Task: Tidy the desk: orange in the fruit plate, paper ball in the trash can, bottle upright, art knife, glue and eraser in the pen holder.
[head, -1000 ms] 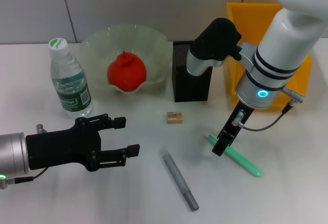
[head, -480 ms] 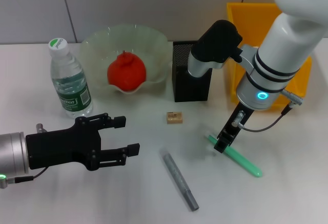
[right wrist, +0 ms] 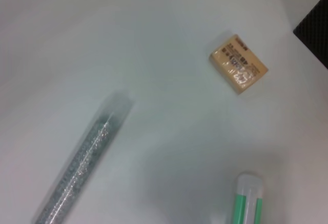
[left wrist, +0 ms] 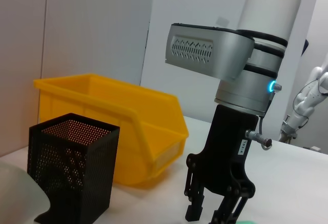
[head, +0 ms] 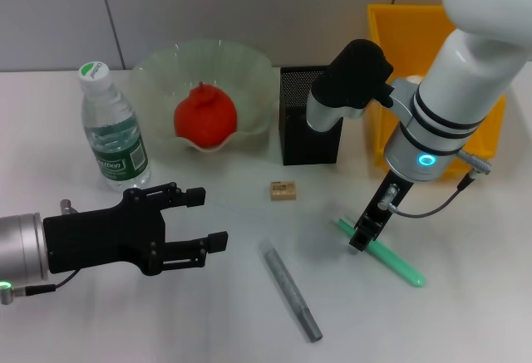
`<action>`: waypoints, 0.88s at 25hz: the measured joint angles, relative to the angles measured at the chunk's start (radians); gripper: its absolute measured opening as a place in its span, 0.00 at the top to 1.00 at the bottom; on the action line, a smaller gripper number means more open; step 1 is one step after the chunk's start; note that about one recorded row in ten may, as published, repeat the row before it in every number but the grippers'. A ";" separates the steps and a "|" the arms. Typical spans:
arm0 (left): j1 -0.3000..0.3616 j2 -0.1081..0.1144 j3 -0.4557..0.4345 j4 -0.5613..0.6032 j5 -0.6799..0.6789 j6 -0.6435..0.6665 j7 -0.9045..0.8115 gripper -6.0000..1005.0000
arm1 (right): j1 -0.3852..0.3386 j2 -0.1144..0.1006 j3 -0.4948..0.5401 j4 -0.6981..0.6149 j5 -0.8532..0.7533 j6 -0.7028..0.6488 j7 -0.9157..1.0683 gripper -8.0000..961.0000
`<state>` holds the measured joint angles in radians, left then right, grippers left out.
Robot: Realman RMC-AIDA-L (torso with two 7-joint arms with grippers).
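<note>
At the near left of the white desk (head: pixel 208 313) the left gripper (head: pixel 204 218) hovers idle, its black fingers spread wide with nothing between them. Behind it the water bottle (head: pixel 112 130) stands upright with its white cap on. Next comes the fruit plate (head: pixel 158 68), a pale-green scalloped bowl, with the orange (head: pixel 204 116) sitting inside it. In front of the bowl, out on the bare desk, lies the tan eraser (head: pixel 283 190), flat and untouched; nearer the robot a grey glittery stick (head: pixel 292 293) lies at a slant, well apart from both grippers. The black mesh pen holder (head: pixel 309 134) stands upright between the bowl and the yellow trash can (head: pixel 399 26); the left wrist view shows the two just beside each other. Furthest right, the right gripper (head: pixel 362 236) points down, its fingers a little apart and right over the far end of a green stick with a clear cap (head: pixel 391 259), which lies on the desk; whether the fingertips touch it I cannot tell, and they are not closed on it
</note>
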<state>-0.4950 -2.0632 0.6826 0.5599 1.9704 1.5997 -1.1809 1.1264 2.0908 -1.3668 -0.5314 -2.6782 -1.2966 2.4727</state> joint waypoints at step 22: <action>-0.001 -0.002 0.000 0.000 -0.002 -0.006 -0.002 0.21 | -0.005 0.000 -0.011 0.001 0.015 0.007 -0.012 0.62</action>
<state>-0.4955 -2.0648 0.6826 0.5599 1.9680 1.5936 -1.1827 1.1214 2.0908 -1.3775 -0.5308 -2.6629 -1.2900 2.4604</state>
